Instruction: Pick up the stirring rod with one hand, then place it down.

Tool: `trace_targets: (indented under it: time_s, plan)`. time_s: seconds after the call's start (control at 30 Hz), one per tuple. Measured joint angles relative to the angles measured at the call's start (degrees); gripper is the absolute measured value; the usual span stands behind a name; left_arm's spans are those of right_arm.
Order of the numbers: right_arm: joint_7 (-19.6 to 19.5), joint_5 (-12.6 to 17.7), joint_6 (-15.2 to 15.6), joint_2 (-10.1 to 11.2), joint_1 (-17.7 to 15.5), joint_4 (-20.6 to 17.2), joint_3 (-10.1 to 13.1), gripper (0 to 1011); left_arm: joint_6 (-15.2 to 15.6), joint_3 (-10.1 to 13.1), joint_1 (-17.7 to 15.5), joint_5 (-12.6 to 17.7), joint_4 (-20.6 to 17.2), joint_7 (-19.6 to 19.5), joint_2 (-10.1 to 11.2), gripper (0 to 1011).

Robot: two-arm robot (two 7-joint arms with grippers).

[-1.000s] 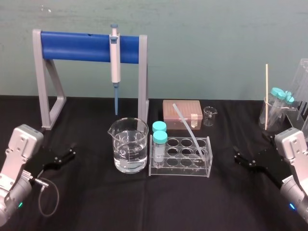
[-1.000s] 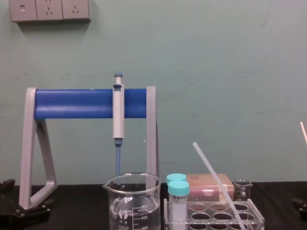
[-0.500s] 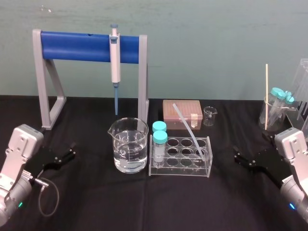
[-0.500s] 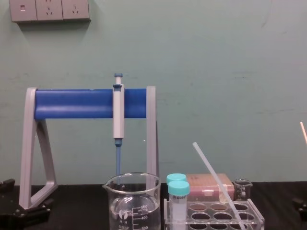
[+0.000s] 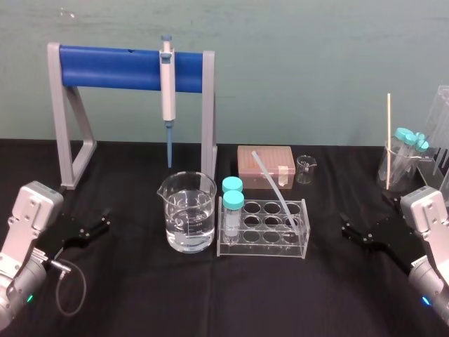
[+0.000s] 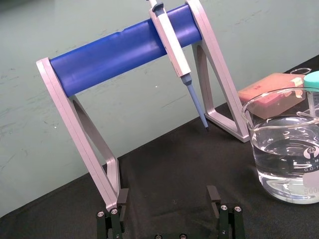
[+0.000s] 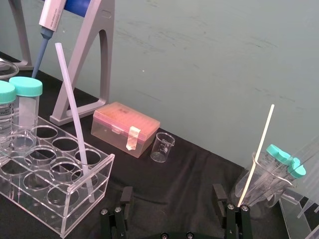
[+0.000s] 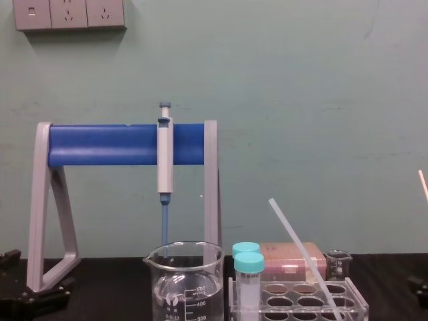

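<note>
A laboratory: on the black worktop (image 5: 210, 295) are a pipette (image 5: 167, 81) hung on a blue-barred stand (image 5: 112, 67), a graduated beaker (image 5: 187, 221) of clear liquid, and a clear rack (image 5: 263, 239) holding teal-capped tubes (image 5: 232, 203) and the stirring rod (image 7: 74, 122).

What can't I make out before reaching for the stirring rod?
- Stirring rod: lower end cut off by the chest view's bottom edge.
- Tube rack: whether the rod's tip touches its floor; head view, clear walls blur it.
- Beaker: markings too small, head view.
- Right claw: cropped by chest view's right edge.
</note>
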Motion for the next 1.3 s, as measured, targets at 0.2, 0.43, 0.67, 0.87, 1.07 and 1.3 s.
trace_targets:
  time_s: [0.2, 0.43, 0.67, 0.87, 1.07, 1.3]
  plan:
    - [0.0, 0.0, 0.0, 0.0, 0.0, 0.0, 0.0, 1003, 0.0, 0.0, 0.0, 0.0, 0.0, 0.0, 0.0, 1000]
    - [0.0, 0.0, 0.0, 0.0, 0.0, 0.0, 0.0, 1003, 0.0, 0.0, 0.0, 0.0, 0.0, 0.0, 0.0, 1000]
    - [0.0, 0.0, 0.0, 0.0, 0.0, 0.0, 0.0, 1003, 0.0, 0.0, 0.0, 0.0, 0.0, 0.0, 0.0, 1000]
    - [0.0, 0.0, 0.0, 0.0, 0.0, 0.0, 0.0, 1003, 0.0, 0.0, 0.0, 0.0, 0.0, 0.0, 0.0, 1000]
    - [2.36, -0.43, -1.13, 0.16, 0.75, 0.72, 0.66, 1003, 0.0, 0.0, 0.0, 0.0, 0.0, 0.0, 0.0, 1000]
    - [8.73, -0.17, -3.71, 0.43, 3.51, 2.68, 0.82, 1003, 0.0, 0.0, 0.0, 0.0, 0.0, 0.0, 0.0, 1001]
